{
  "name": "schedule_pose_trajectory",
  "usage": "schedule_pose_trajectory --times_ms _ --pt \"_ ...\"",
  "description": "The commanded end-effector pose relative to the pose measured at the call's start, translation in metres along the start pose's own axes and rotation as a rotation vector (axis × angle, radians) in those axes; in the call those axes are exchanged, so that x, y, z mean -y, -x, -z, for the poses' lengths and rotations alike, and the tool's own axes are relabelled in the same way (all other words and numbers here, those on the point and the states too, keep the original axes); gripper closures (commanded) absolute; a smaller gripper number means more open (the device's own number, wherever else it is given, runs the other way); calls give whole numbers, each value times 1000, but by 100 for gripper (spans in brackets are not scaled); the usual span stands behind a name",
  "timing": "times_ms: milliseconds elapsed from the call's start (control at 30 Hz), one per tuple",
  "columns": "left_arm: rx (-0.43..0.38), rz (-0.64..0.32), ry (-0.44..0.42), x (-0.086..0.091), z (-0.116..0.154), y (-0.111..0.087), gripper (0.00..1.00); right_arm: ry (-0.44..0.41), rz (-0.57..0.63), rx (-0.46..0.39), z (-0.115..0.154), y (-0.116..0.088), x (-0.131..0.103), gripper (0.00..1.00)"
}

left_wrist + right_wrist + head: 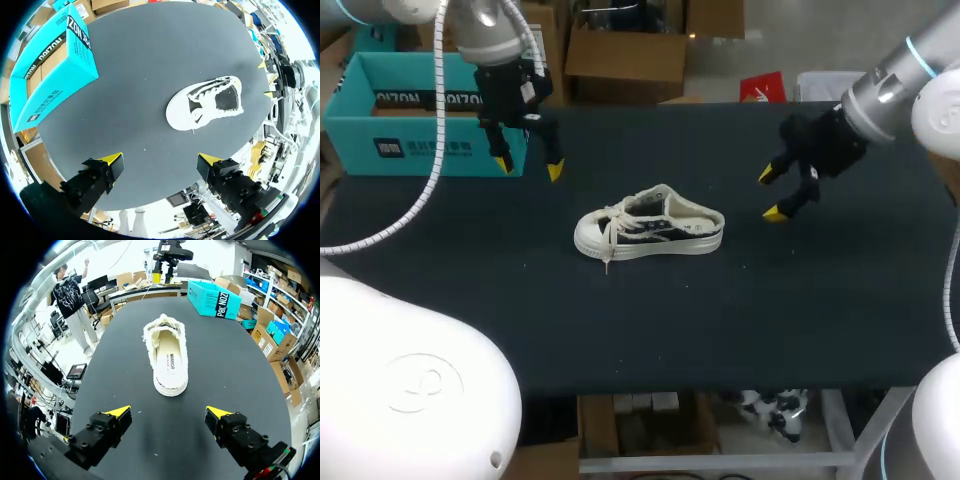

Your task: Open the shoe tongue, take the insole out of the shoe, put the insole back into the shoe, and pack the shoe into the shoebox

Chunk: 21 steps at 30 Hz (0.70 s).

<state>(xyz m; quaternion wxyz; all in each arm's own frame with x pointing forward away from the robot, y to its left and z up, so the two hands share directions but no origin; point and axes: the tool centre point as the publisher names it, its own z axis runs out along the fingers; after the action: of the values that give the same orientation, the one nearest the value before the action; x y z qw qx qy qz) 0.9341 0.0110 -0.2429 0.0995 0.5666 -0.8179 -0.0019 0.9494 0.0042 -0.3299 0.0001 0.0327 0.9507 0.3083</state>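
A cream canvas shoe (648, 225) with dark side panels lies on its sole mid-table, toe to the left, laces loose. Its insole (169, 361) shows inside the open heel. The teal shoebox (415, 110) stands at the table's back left. My left gripper (528, 166) hangs open above the table between box and shoe, nothing in it. My right gripper (770, 194) stands open just right of the heel, empty. In the left wrist view the shoe (207, 101) lies well ahead of the gripper (161, 164). In the right wrist view the shoe (167, 356) lies straight ahead of the gripper (168, 415), heel nearest.
The black table (740, 300) has free room all round the shoe. In the left wrist view the shoebox (50, 62) lies ahead and off to one side. My left arm's gripper (163, 265) shows beyond the shoe in the right wrist view, with the shoebox (217, 299) beside it.
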Motion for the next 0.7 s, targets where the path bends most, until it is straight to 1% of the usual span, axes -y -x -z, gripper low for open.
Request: schedule_pose_trajectory --times_ms 33,67,100,133,200,267,300,400,500,633,700 --pt "77 365 -16 2 -7 -27 0 12 2 -23 -21 3 -2 0" --pt "61 348 8 2 -8 -32 0 20 -1 -25 -27 2 -3 0" --pt "58 377 0 2 -9 -36 0 20 -2 -27 -32 2 -4 0" --pt "72 413 -20 4 -9 -39 0 39 -6 -29 -37 1 -5 0" --pt "56 403 -6 5 -10 -46 0 64 -13 -29 -47 -1 -7 0" --pt "70 422 -21 8 -12 -53 0 95 -24 -27 -55 -4 -9 0" --pt "60 404 -13 9 -13 -58 0 105 -27 -27 -60 -4 -11 0" --pt "69 388 -23 11 -16 -71 0 137 -42 -35 -74 -5 -15 0" --pt "75 369 -24 14 -18 -82 0 149 -44 -39 -85 -6 -19 0" --pt "69 346 -27 17 -20 -88 0 192 -48 -37 -96 -5 -21 0" --pt "65 331 -25 18 -20 -90 0 195 -62 -32 -99 -4 -19 0"
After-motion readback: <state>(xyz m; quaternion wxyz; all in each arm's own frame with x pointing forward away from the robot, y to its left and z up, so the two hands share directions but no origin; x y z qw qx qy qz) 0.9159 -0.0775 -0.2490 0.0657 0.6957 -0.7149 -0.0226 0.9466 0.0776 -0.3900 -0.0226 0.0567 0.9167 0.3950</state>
